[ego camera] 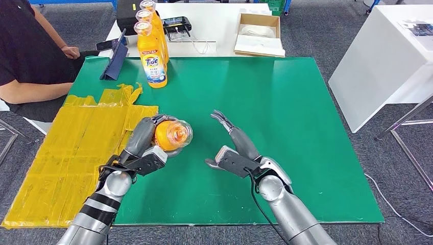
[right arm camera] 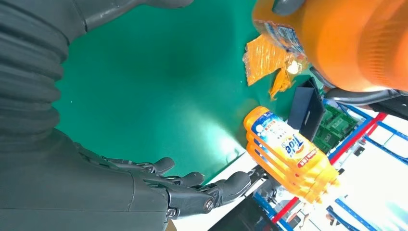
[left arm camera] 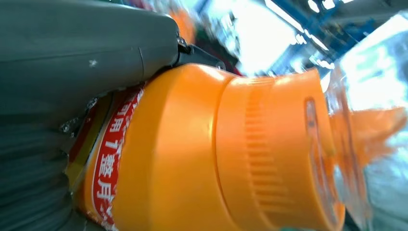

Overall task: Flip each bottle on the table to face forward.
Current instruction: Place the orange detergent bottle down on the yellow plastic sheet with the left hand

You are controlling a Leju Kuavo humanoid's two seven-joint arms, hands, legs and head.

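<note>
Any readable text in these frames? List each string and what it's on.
"Tide": front label of the nearest standing bottle, also legible in the right wrist view.
Chinese characters, white on a red band: held bottle in the left hand; too cropped to read reliably.
Small print on the labels: too small to read.

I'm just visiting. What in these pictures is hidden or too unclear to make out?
- Held bottle, head view: its label is hidden by the left hand and the tilt toward the camera.
- Same bottle, left wrist view: the label print is cut off by the hand, and the background is blurred.
- Row of standing bottles, head view: the rear ones are hidden behind the front one.
</note>
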